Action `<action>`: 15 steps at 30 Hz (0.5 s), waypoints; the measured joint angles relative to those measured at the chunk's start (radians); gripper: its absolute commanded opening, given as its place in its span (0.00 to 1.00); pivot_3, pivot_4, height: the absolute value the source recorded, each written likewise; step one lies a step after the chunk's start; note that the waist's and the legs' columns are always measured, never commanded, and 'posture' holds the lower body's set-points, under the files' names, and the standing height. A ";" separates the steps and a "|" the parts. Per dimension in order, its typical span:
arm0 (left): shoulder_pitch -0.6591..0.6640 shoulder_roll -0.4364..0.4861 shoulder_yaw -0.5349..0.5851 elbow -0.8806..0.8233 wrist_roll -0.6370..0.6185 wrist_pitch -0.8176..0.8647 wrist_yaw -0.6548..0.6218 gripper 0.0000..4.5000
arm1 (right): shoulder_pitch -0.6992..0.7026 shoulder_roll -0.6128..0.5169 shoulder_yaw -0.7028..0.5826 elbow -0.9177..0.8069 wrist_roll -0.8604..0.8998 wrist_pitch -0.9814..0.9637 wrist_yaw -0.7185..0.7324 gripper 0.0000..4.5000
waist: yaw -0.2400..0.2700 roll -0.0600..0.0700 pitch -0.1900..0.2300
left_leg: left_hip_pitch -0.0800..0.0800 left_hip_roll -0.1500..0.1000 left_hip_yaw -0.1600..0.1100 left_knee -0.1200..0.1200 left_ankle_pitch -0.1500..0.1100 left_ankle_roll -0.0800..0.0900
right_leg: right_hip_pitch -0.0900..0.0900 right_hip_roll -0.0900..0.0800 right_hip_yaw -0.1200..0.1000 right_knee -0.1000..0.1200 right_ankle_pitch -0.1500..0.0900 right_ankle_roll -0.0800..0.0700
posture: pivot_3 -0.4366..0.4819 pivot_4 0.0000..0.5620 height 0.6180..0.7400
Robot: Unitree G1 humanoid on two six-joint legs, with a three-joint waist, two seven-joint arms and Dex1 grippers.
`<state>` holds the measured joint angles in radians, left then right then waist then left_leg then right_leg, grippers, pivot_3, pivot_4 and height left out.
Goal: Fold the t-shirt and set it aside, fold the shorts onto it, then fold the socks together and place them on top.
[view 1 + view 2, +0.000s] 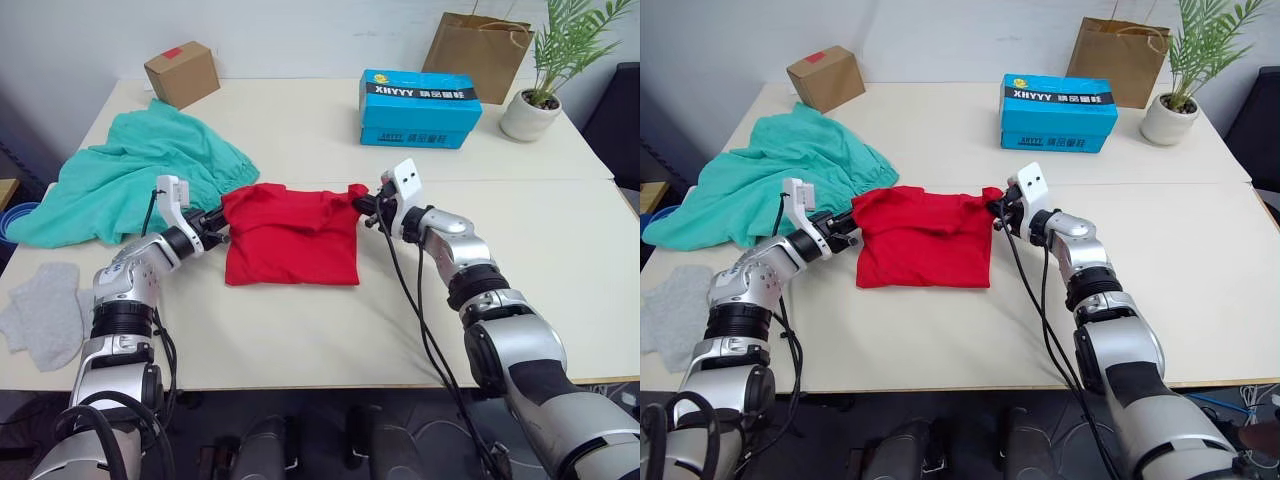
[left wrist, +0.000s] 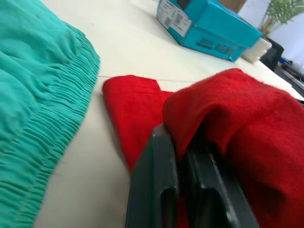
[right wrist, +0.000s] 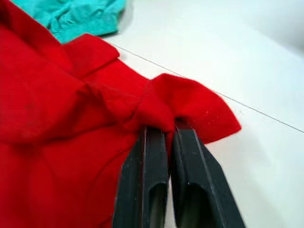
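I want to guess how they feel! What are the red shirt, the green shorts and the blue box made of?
The t-shirt looks like soft, matte knit cloth, maybe cotton: it bunches where the left pincer and right pincer pinch it. The shorts look like thin woven fabric, wrinkly, with a gathered waistband. The blue box seems to be smooth printed cardboard with crisp edges.

The two head eyes look forward and down over the table point(image 1: 300, 340) from above, while each wrist camera sits low and close along its fingers, all four sharing the t-shirt point(image 1: 292, 236).
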<state>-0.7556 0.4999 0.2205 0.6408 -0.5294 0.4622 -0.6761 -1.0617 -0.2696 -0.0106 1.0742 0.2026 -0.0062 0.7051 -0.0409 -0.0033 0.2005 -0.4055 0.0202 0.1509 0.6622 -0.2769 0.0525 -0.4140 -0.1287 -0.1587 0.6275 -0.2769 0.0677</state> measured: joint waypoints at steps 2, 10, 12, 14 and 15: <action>0.001 -0.006 0.004 -0.001 0.017 -0.013 0.020 0.43 | 0.000 -0.001 -0.001 -0.001 -0.010 -0.021 -0.012 0.46 | -0.001 0.000 0.000 | 0.000 0.000 0.000 0.000 0.000 0.000 | 0.000 0.000 0.000 0.000 0.000 0.000 | 0.48 0.27 1.00; 0.077 -0.002 0.011 -0.213 0.138 -0.106 0.183 0.93 | 0.105 -0.100 -0.056 -0.185 -0.013 0.026 -0.030 0.99 | 0.007 0.000 0.000 | 0.000 0.000 -0.001 0.000 0.000 0.000 | 0.000 -0.001 0.000 0.000 0.000 0.000 | 0.48 0.27 1.00; 0.135 0.043 0.006 -0.302 0.161 -0.121 0.175 0.96 | 0.195 -0.108 -0.078 -0.325 0.029 0.065 0.009 1.00 | 0.006 0.000 0.000 | 0.001 0.000 -0.001 -0.002 0.000 0.000 | 0.000 -0.001 0.000 -0.001 0.000 0.000 | 0.48 0.27 1.00; 0.221 0.123 -0.012 -0.364 0.209 -0.172 0.123 0.96 | 0.312 -0.144 -0.078 -0.490 0.077 0.121 0.083 1.00 | 0.002 0.000 0.000 | 0.002 0.000 0.000 -0.005 0.000 -0.001 | -0.001 -0.001 0.001 -0.001 0.000 0.000 | 0.48 0.27 1.00; 0.253 0.149 -0.013 -0.374 0.226 -0.199 0.100 0.96 | 0.355 -0.162 -0.077 -0.548 0.090 0.143 0.115 1.00 | 0.002 0.000 0.000 | 0.001 0.000 0.001 -0.005 0.000 -0.001 | -0.001 -0.001 0.001 -0.002 0.000 0.000 | 0.48 0.27 1.00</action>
<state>-0.5027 0.6493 0.2073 0.2668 -0.3037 0.2636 -0.5760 -0.7064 -0.4318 -0.0877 0.5263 0.2929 0.1366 0.8198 -0.0388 -0.0031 0.2006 -0.4042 0.0200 0.1514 0.6568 -0.2769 0.0514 -0.4152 -0.1293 -0.1580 0.6259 -0.2770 0.0675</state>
